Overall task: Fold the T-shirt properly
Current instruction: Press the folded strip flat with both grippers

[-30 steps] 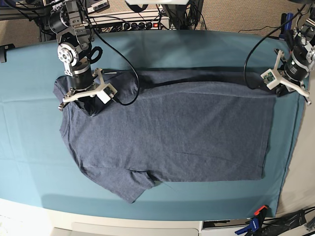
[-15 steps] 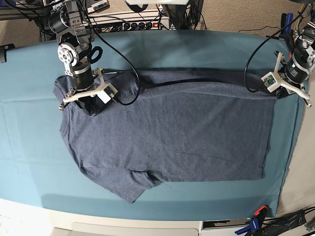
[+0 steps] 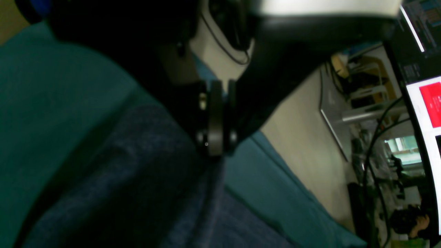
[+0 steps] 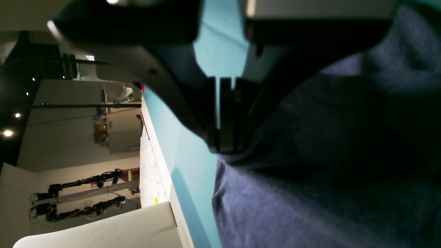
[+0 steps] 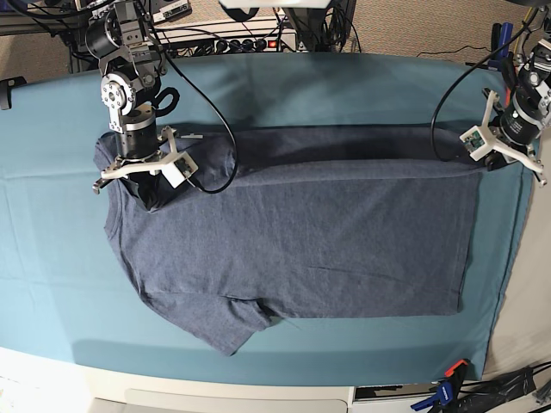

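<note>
Teal cloth (image 5: 344, 86) covers the whole surface, there's a red and blue clamp (image 5: 446, 389) at its near edge, and a power strip (image 5: 245, 41) with black cables (image 5: 211, 103) behind.

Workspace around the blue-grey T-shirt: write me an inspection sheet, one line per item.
Surface: teal cloth-covered table, smooth.
Job's things: heathered blue-grey short-sleeved T-shirt spread flat, far edge raised between both tools; one sleeve points at the near edge.
Clutter: orange-and-blue clamp at the near right corner.
Grippers: left tool shut on the T-shirt's hem corner; right tool shut on the T-shirt's shoulder end.
Cables: black cables hang from both arms over the shirt's far edge.
Surroundings: electronics rack behind the table.
</note>
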Available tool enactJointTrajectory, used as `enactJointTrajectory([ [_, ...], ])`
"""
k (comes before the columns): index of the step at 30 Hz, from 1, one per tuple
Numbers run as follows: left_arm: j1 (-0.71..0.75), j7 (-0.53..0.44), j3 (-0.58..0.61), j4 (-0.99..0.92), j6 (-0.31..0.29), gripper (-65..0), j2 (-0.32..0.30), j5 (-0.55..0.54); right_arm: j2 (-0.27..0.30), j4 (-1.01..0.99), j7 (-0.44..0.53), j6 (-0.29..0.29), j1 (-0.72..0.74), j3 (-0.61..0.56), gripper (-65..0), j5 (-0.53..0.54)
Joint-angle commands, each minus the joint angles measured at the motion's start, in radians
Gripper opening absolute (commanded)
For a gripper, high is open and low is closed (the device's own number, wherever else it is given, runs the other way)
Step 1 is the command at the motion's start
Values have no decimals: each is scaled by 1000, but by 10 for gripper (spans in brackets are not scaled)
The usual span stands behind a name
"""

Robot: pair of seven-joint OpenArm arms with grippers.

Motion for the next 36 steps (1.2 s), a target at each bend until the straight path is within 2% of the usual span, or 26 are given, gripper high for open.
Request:
enactJointTrajectory([
  [1,-5,-8,-9,8,14,-650,-19,-5,9,17,6,-24,11,8,-650,-6],
  [13,-5,-56,-9,-61,13,-650,-19,-6,4,-130,34,-5,56,-3,-650,-26],
  [18,-5,-63,-8,-64,12,-650,-19,-6,3,-133,41,-5,71,-18,-650,-25],
  [21,-5,-76,-8,-76,-18,-650,-18,-6,4,-133,40,-5,80,-34,-650,-25],
  [29,-23,-108,-8,-119,-20,-650,-16,-7,4,-133,41,-5,82,-41,-650,-25],
  [33,-71,-108,-8,-139,-61,-650,-16,-62,3,-133,41,-5,83,-41,-650,-25],
  [36,-101,-108,-8,-153,-64,-650,-16,-91,4,-133,40,-5,83,-41,-650,-25],
])
